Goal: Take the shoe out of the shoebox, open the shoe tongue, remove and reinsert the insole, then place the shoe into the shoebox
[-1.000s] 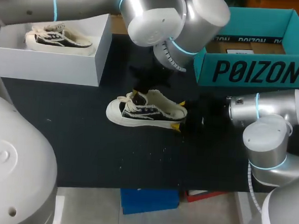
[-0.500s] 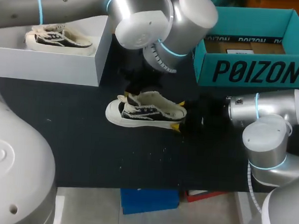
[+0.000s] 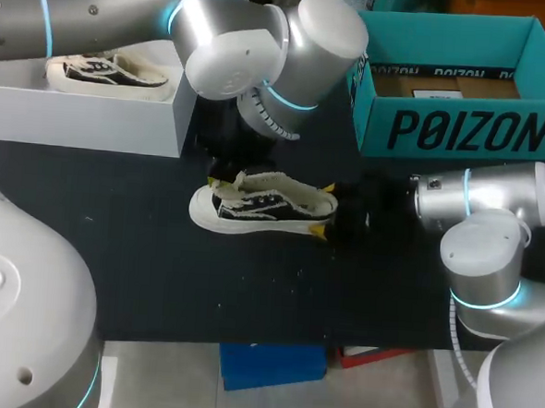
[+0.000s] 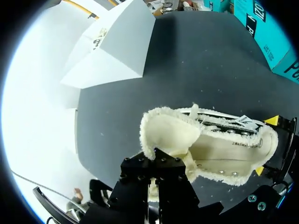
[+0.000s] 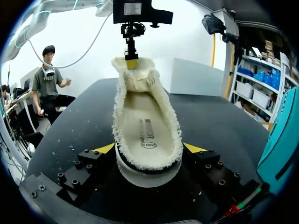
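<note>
Head view: the shoe [image 3: 263, 208] stands on its sole in the middle of the surface [image 3: 157, 280], apart from the white shoebox [image 3: 93, 119], so you can work it from both ends. Left wrist view: the left claw [image 4: 156, 156] is pinched narrow on the tongue [image 4: 163, 133], holding it up clear of the insole [image 4: 224, 156]. Right wrist view: the right claw [image 5: 149, 148] clamps the heel from both sides, likely to steady the shoe against that pull.

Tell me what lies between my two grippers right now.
The shoe: in the right wrist view its heel sits in the right gripper, its tongue pinched by the left gripper.
</note>
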`<state>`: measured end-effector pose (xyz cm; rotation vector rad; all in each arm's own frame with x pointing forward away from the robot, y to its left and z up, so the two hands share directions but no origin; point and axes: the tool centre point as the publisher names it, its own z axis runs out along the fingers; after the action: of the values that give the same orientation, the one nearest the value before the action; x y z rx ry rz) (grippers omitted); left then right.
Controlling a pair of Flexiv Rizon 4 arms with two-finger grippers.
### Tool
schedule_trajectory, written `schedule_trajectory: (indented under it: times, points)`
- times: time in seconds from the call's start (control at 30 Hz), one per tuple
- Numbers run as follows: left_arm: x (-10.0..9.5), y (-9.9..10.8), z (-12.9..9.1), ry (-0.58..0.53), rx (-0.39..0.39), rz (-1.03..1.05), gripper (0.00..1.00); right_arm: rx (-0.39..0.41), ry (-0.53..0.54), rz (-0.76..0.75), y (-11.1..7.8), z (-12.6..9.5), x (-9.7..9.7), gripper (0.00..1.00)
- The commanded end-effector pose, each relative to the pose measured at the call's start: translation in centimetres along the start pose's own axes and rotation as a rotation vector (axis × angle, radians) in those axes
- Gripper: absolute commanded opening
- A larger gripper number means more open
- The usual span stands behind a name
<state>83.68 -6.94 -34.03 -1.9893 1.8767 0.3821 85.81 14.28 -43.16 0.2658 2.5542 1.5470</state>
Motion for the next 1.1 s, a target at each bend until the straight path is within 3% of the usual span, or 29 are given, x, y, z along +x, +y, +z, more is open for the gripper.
schedule_trajectory:
  times: [0.03,0.07,0.1,0.13,0.77,0.93,1.1]
  points:
    - [-1.0,0.4,1.6,0.013,-0.010,0.006,0.00,0.003,-0.003,0.003,-0.5,-0.2,-0.1,0.00]
    - [-0.9,0.4,1.9,0.015,-0.013,0.011,0.00,0.003,-0.003,0.003,-0.5,-0.2,-0.1,0.00]
    - [-0.8,0.4,2.3,0.019,-0.020,0.015,0.36,0.003,-0.003,0.003,-0.5,-0.2,-0.1,0.00]
    - [-0.8,0.5,2.5,0.028,-0.026,0.018,1.00,0.003,-0.003,0.003,-0.5,-0.2,-0.1,0.00]
    - [-1.5,1.0,5.1,0.065,-0.060,-0.004,1.00,0.003,-0.003,0.003,-0.5,-0.2,-0.1,0.00]
    - [-2.4,1.3,3.3,0.081,-0.021,0.001,1.00,0.003,-0.003,0.003,-0.5,-0.2,-0.1,0.00]
    - [-3.3,1.3,-0.3,0.137,0.094,0.121,1.00,0.003,-0.003,0.003,-0.5,-0.2,-0.1,0.00]
